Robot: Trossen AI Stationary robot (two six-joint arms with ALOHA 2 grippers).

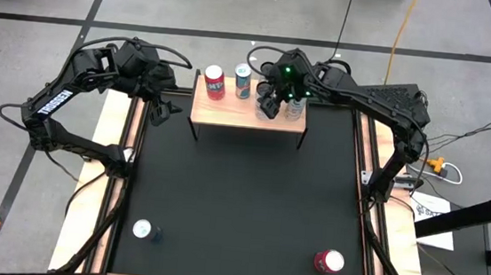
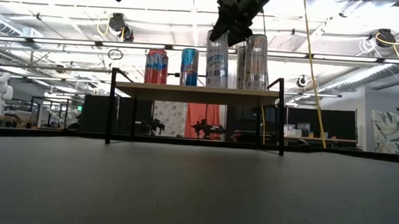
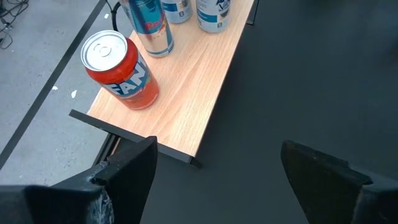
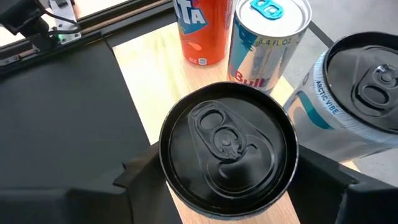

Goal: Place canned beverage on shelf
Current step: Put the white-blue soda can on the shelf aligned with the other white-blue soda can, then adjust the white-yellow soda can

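Observation:
The shelf (image 1: pixel 230 111) stands at the table's far edge. On it, left to right, are an orange soda can (image 1: pixel 214 81), a blue-and-silver can (image 1: pixel 243 80), two black-topped silver cans, one behind the other, and another silver can. My right gripper (image 4: pixel 227 186) reaches over the shelf and is shut on the front black-topped can. My left gripper (image 3: pixel 217 168) hangs open above the table, just off the shelf's left end, with nothing between its fingers. My right gripper pinches the front black-topped can between its two fingers (image 4: pixel 140 180), one on each side of the upper wall (image 4: pixel 166 171) just below the rim. The fingers slant down from the table's far right. The can is upright with its base on the shelf board (image 2: pixel 215 87).
Near the table's front edge stand a silver-topped can (image 1: pixel 142 229) at the left and a red can (image 1: pixel 328 261) at the right. The black table top (image 1: pixel 240 199) between them and the shelf is free room. The shelf's right end (image 1: pixel 303 125) has little board left.

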